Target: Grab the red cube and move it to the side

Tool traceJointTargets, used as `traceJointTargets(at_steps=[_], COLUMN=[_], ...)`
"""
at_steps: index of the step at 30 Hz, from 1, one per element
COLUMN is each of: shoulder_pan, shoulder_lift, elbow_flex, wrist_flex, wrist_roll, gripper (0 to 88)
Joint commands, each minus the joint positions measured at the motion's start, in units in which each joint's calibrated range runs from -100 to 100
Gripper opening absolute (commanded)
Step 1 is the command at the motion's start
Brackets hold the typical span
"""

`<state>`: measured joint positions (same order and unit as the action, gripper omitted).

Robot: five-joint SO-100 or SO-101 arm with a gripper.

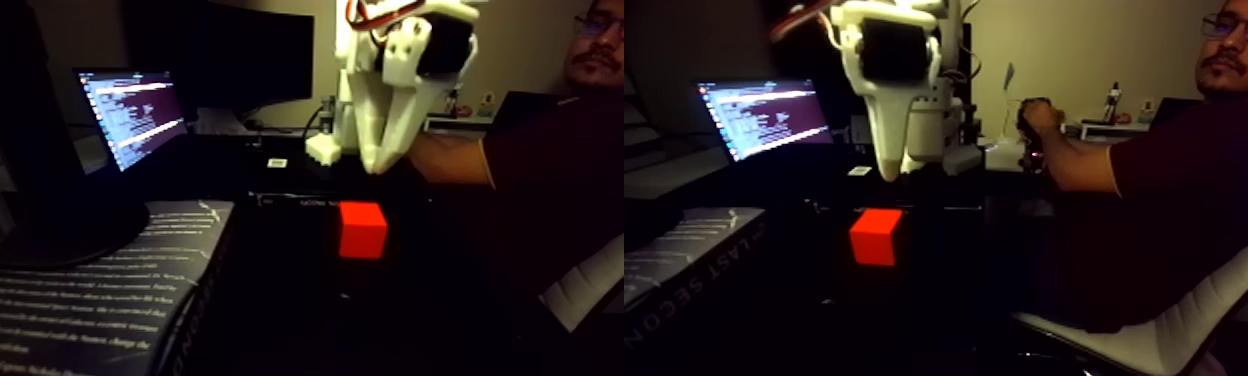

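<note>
Tool in white plastic hangs above the dark counter, its two fingers closed together at the tips and holding nothing. Just below it, slightly to its left in the left half of the fixed view, the red cube sits on the counter, apart from the fingertips. Behind the tool to its left a lit laptop screen glows. A book lies lower left of the tool. To the tool's right, a seated person reaches an arm behind it.
</note>
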<state>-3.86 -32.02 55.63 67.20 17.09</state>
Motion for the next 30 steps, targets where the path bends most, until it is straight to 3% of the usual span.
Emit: traceJointTargets(at_steps=[1, 30], shoulder_pan=[0.4, 4.4], shoulder_lift=[2.2, 9.4], elbow_flex=[-3.7, -6.9], wrist_flex=[0.2, -2.8], wrist_roll=[0.3, 2.4], gripper=[0.7, 0.8])
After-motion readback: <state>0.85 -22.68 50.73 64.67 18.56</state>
